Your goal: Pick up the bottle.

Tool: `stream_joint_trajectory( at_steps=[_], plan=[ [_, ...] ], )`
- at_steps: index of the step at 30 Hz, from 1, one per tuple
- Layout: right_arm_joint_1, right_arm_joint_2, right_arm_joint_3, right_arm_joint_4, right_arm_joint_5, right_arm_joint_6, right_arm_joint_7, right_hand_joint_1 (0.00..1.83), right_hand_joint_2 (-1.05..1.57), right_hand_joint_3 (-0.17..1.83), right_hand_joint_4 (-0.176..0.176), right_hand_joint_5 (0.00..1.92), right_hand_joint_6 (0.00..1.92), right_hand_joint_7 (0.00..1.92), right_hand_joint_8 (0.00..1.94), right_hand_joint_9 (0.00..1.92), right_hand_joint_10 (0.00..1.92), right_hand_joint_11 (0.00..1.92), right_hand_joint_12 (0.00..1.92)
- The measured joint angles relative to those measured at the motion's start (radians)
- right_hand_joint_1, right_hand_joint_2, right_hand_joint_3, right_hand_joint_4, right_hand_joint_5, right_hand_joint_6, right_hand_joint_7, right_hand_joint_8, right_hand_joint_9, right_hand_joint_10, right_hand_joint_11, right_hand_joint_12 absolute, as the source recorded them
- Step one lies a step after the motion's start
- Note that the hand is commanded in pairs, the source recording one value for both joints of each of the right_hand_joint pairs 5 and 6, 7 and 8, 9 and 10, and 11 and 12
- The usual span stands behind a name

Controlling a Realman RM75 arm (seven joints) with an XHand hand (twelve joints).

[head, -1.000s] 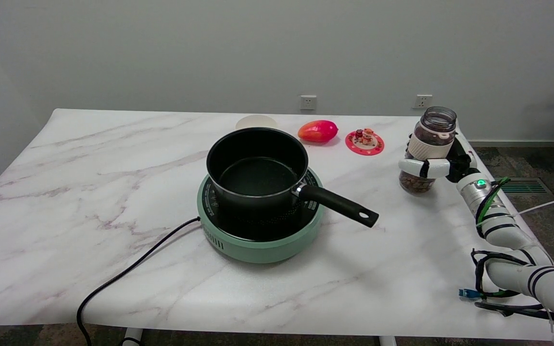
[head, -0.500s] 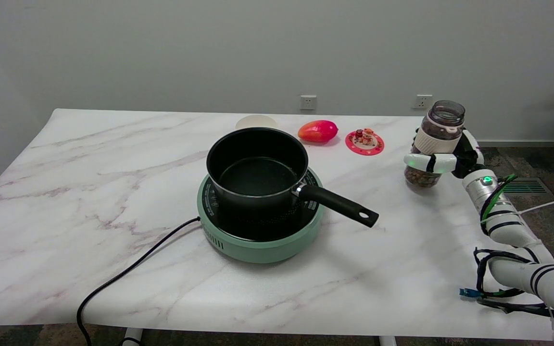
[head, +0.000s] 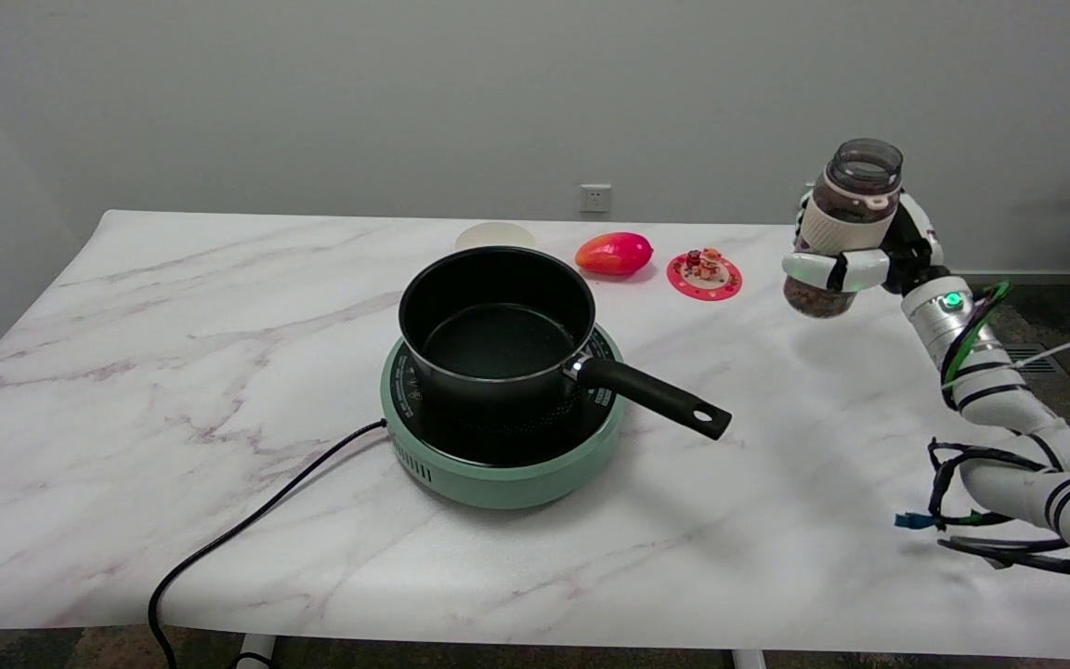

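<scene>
The right hand (head: 855,251) holds the bottle (head: 843,228) up in the air above the table's (head: 126,390) far right side, fingers (head: 823,269) wrapped round its middle. The bottle is open-topped, tilted slightly, with brown stuff inside, and clear of the tabletop. At the table's centre a black pot (head: 498,325) sits on a green hotplate (head: 498,465), its handle (head: 656,398) pointing right. A black cord (head: 247,530) trails off the near edge. Farther back lie a red fruit (head: 614,253), a pink coaster (head: 704,276) with small figures, and a pale lid (head: 495,236) behind the pot.
</scene>
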Motion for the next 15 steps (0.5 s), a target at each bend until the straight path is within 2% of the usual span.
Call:
stream_joint_trajectory(
  at_steps=[15],
  plan=[
    [-0.001, 0.082, -0.037, 0.215, -0.052, 0.003, -0.024, 1.47, 1.36, 0.54, 0.000, 1.92, 1.92, 1.92, 1.92, 1.49, 1.49, 1.29, 1.29]
  ],
)
